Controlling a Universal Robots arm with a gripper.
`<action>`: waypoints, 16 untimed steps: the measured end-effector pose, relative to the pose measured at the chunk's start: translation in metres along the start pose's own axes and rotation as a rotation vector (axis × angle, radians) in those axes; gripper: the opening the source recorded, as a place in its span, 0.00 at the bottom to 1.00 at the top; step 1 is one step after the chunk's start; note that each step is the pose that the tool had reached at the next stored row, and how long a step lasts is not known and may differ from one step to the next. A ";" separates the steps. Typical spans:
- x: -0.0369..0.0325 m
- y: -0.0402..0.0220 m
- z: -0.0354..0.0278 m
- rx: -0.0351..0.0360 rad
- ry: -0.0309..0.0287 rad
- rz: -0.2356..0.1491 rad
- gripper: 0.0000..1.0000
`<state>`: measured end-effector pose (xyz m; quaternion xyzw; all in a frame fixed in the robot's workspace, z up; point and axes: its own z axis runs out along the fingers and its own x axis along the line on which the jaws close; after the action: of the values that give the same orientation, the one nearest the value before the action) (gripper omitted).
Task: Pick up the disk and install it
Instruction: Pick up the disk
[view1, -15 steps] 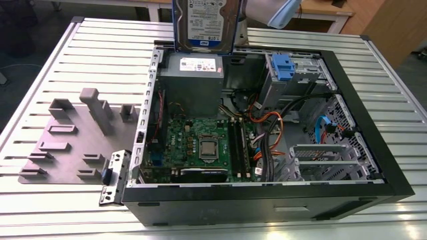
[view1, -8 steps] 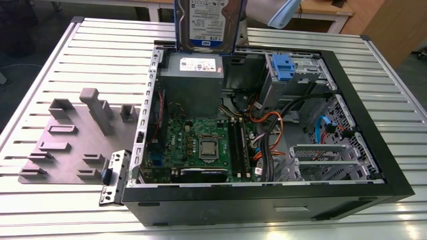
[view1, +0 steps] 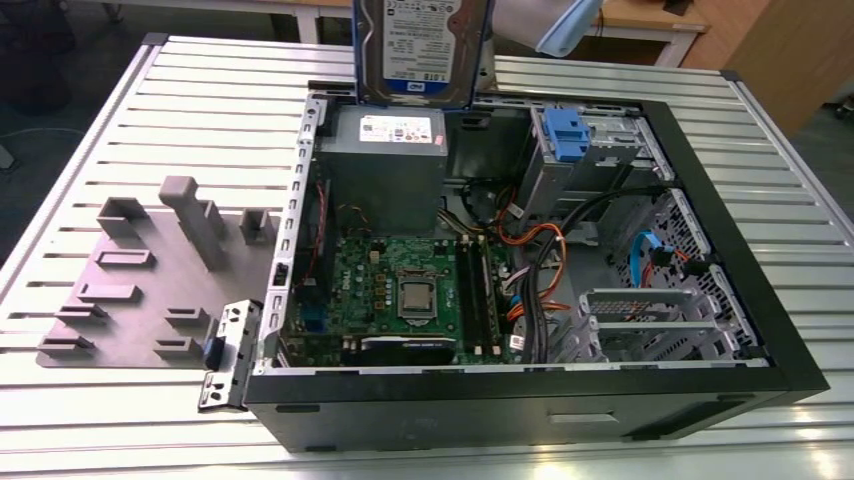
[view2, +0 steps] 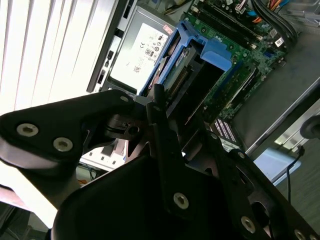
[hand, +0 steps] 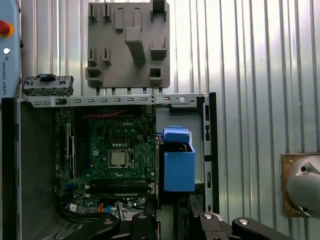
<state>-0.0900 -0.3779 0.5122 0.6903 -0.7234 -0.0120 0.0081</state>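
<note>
Exterior view has the disk (view1: 416, 45) hanging upright in the air at twelve o'clock, its white-and-blue label facing the camera and blue plastic along its sides; its lower edge is just above the grey box (view1: 387, 130) with the white sticker, and I cannot tell whether the two touch; that box sits at the twelve o'clock end of the open computer case (view1: 467, 410), which lies on its side on the ribbed metal surface (view1: 80, 420); at six o'clock from the grey box lies the green circuit board (view1: 400, 290); at three o'clock from the box a blue latch (view1: 567, 135) sits on a metal bay; at nine o'clock from the case a grey rack (view1: 134, 280) with upright posts lies on the surface, well apart from the disk; a small metal bracket (view1: 227, 355) stands against the case's eight o'clock corner.

In the second wrist view the claw (view2: 177, 107) is pinching the disk, whose end shows with the blue bracket around it; one black finger (view2: 159, 125) lies along its side; the grey box is beneath it.

In the first wrist view the disk shows as a blue block over the case, just beside the circuit board.
</note>
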 end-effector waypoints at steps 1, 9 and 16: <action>0.0000 -0.0004 0.0000 0.0000 0.0000 0.000 0.35; -0.0002 -0.0037 -0.0001 0.0000 0.0000 0.000 0.35; -0.0003 -0.0065 -0.0002 0.0000 0.0000 0.000 0.35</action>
<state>-0.0835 -0.3779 0.5122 0.6903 -0.7234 -0.0120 0.0081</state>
